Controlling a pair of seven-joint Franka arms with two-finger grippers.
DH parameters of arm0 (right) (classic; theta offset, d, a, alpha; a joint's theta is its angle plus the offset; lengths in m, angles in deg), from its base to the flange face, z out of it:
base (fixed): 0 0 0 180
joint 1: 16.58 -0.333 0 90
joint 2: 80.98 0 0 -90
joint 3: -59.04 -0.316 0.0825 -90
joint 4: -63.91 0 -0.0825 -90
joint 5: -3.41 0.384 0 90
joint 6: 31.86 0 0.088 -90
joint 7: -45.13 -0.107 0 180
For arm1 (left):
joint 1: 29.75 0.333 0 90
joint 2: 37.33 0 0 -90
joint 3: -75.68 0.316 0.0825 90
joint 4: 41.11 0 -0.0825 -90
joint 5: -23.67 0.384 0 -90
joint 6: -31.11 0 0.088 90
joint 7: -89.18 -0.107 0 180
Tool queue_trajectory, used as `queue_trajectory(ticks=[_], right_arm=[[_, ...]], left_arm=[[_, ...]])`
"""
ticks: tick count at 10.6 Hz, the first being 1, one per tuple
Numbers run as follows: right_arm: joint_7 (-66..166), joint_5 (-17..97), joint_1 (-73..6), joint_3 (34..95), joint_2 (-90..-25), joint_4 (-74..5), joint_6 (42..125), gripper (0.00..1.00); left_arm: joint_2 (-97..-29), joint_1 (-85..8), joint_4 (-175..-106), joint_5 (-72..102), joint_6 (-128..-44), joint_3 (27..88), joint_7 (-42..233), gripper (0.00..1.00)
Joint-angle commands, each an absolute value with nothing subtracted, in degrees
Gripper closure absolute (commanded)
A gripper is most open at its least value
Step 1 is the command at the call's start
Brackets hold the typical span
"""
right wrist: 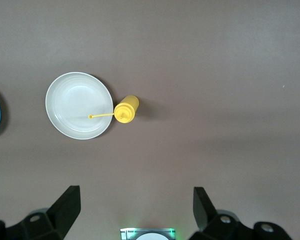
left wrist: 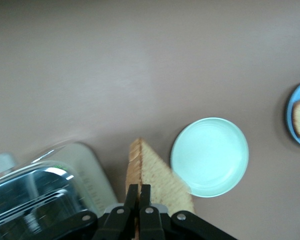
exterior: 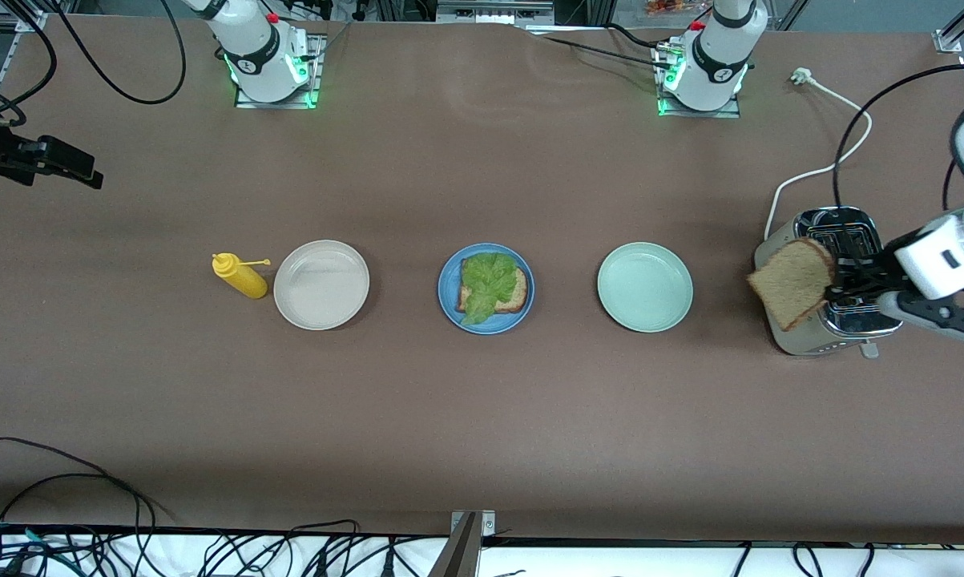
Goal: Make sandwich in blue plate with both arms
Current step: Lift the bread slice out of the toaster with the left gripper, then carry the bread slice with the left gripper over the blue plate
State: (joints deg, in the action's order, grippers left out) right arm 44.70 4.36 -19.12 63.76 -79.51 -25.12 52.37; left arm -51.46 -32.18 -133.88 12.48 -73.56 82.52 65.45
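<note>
Toast slice point(exterior: 791, 292) clamped edge-on in left gripper point(exterior: 836, 282) jaws above toaster point(exterior: 838, 320); thin pinch may slip. Right gripper point(right wrist: 135, 210) waits, jaws spread.

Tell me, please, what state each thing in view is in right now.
Left hand: shut on a bread slice, over the toaster.
Right hand: open, empty, waiting at its end of the table.
Blue plate: holds one slice topped with lettuce.
Beige plate: empty.
Green plate: empty.
Mustard bottle: upright, cap open.
</note>
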Motion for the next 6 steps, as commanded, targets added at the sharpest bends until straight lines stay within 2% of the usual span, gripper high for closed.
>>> queue_trajectory(ticks=[1,4,6], right_arm=[[44.2,5.2,-17.6,63.2,-83.9,-29.9,52.9,0.00],[44.6,5.2,-16.0,61.7,-84.1,-30.2,52.5,0.00],[44.3,5.1,-14.6,60.0,-84.0,-29.9,52.3,0.00]], left_arm=[[-52.6,-32.1,-133.1,10.8,-72.6,75.7,64.6,1.00],[-55.3,-32.6,-132.9,3.0,-72.6,70.7,65.5,1.00],[-58.6,-32.9,-129.5,0.9,-72.6,66.2,65.8,1.00]])
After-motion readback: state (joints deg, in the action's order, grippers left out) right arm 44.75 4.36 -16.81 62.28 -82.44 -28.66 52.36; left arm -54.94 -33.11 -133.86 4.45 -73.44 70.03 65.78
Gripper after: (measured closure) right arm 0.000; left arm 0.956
